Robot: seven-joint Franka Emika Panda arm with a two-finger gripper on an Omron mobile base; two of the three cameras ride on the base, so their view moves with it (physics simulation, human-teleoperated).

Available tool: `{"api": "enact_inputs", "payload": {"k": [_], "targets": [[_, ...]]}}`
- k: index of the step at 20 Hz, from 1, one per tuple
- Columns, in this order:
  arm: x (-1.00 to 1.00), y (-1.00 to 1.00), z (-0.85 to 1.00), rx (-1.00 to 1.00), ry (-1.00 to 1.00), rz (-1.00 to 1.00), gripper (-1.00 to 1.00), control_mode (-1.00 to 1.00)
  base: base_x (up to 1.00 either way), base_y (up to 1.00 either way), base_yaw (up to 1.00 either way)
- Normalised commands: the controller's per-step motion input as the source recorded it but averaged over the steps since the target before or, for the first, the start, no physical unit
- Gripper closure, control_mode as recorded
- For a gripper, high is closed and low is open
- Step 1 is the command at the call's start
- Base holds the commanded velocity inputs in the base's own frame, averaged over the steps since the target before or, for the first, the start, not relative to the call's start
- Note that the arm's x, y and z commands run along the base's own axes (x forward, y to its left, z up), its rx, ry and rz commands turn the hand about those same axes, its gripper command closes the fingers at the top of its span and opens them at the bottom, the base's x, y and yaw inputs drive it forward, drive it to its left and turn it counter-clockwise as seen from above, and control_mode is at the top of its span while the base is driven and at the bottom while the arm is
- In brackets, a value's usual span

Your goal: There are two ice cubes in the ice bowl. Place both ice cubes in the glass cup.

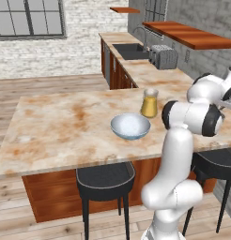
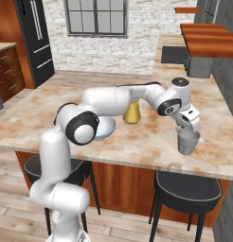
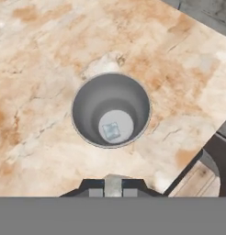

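The gripper (image 2: pixel 187 128) hangs directly over the glass cup (image 2: pixel 188 143), its fingers closed on an ice cube; in the hand view the finger tips are cut off at the bottom edge, so only a pale sliver between two dark blocks can be made out there. That view looks straight down into the glass cup (image 3: pixel 110 110), and on its grey floor lies one ice cube (image 3: pixel 111 131), small, pale and bluish; whether it rests flat or tilted is too small to tell. From the right base view the cup's inside is hidden by its own wall and by the hand just above its rim, so the cube cannot be seen from there; whether the hand touches the rim cannot be told.

The cup stands on the marble island counter (image 2: pixel 137 137), near the counter's front edge and right end. Well to the left of the cup is the ice bowl (image 1: pixel 130 126); the left base view shows its whitish inside openly, yet any cube in it is lost against that pale surface. In the right base view the ice bowl (image 2: pixel 105 128) is largely covered by the arm's dark elbow joint. Between bowl and cup, farther back on the counter, stands a clear vessel with amber liquid (image 1: pixel 149 104), partly hidden by the forearm in the right base view; in the left base view the arm's white links block the cup's place altogether.
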Motion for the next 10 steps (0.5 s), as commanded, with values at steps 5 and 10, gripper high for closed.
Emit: {"api": "enact_inputs", "payload": {"k": [5, 10], "targets": [[0.17, -0.38, -0.15, 0.00, 0.00, 0.00, 1.00, -1.00, 0.00, 0.00, 0.00], [0.35, -0.10, -0.29, 0.00, 0.00, 0.00, -1.00, -1.00, 0.00, 0.00, 0.00]]}}
